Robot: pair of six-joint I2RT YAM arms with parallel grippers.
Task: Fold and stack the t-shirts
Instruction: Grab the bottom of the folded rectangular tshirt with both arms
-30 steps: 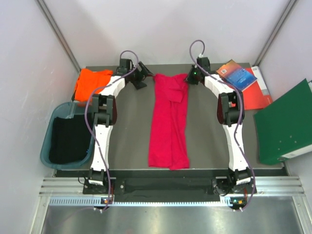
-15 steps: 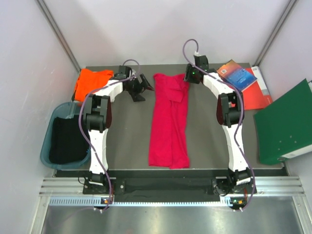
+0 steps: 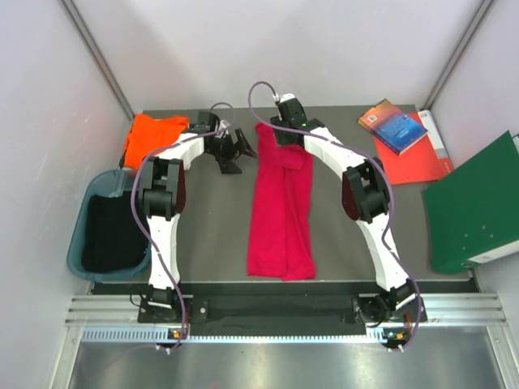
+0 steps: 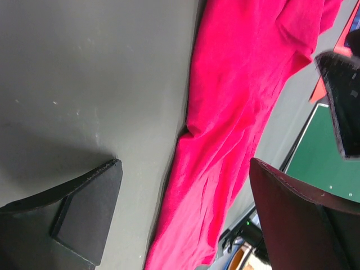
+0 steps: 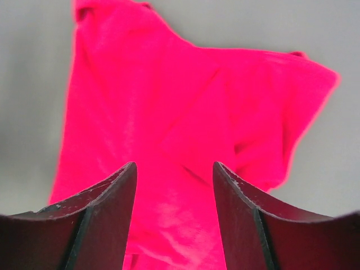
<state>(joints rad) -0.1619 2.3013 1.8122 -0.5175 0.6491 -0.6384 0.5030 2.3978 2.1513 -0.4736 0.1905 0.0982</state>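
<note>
The crimson t-shirt is seen laid lengthwise on the tabletop, the right hand poised released above its far end, the left hand spread empty beside it.

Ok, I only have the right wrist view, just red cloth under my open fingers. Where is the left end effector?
Observer: The left end effector is open and holds nothing. It is over the table, beside the left edge of the red t-shirt.
Operator: How is that shirt laid out overall?
Observer: It lies as a long narrow strip from the table's far edge toward the near edge. Your right end effector is over its far end.
Operator: And the other shirt?
Observer: The orange t-shirt lies at the table's far left corner, apart from the red one.
</note>
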